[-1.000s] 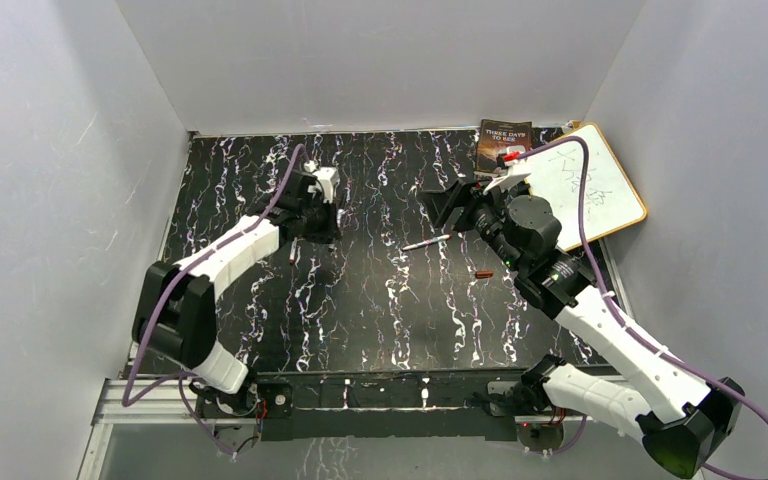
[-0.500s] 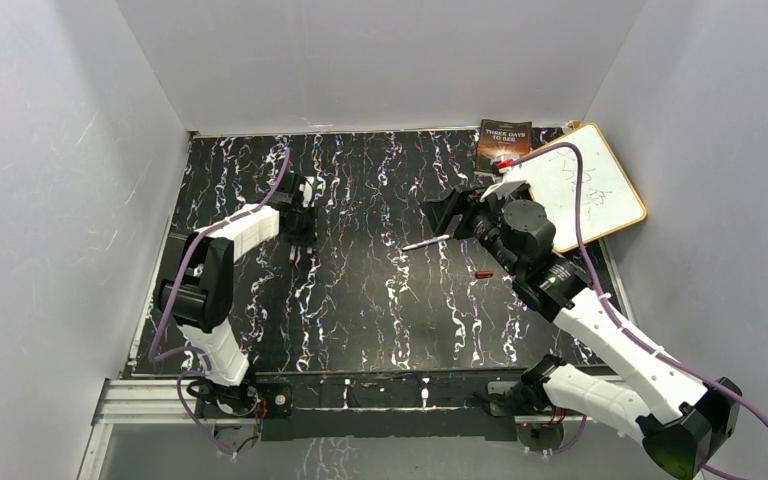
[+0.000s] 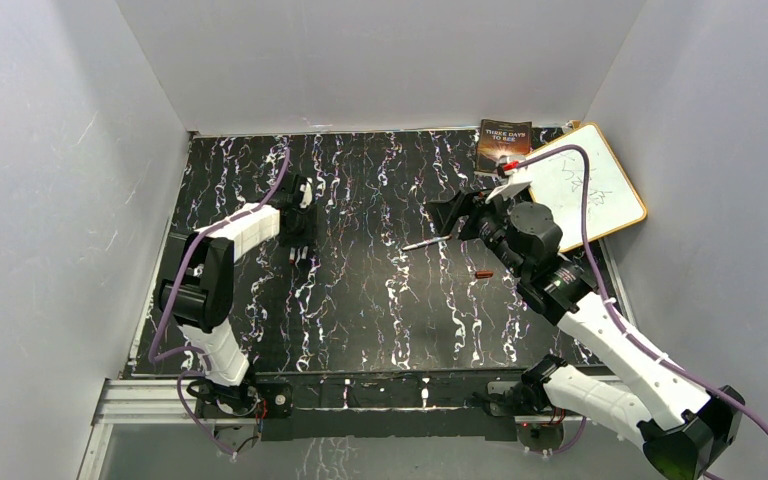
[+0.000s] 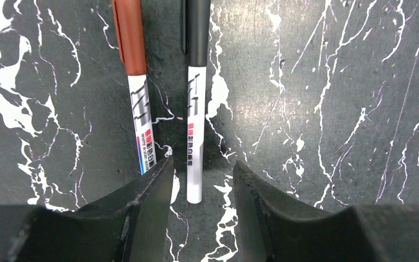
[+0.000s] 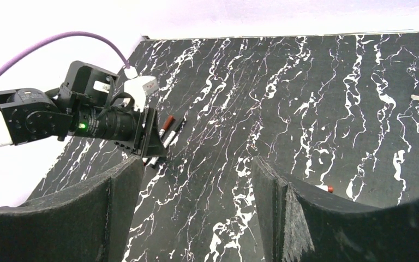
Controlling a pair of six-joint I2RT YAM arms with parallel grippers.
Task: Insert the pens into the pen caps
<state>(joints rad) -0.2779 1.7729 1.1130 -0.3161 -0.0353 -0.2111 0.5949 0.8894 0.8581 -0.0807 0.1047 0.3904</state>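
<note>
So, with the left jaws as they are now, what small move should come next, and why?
Probably raise the left gripper straight up. Its jaws stand apart around the end of the black-capped pen, which lies on the table beside the brown-capped pen; both are capped, and a sideways move might nudge them.

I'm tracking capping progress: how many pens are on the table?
3. The red-capped pen and black-capped pen lie side by side at the left claw. The third pen lies mid-table, seemingly uncapped, near the right claw. None seems hidden.
</note>
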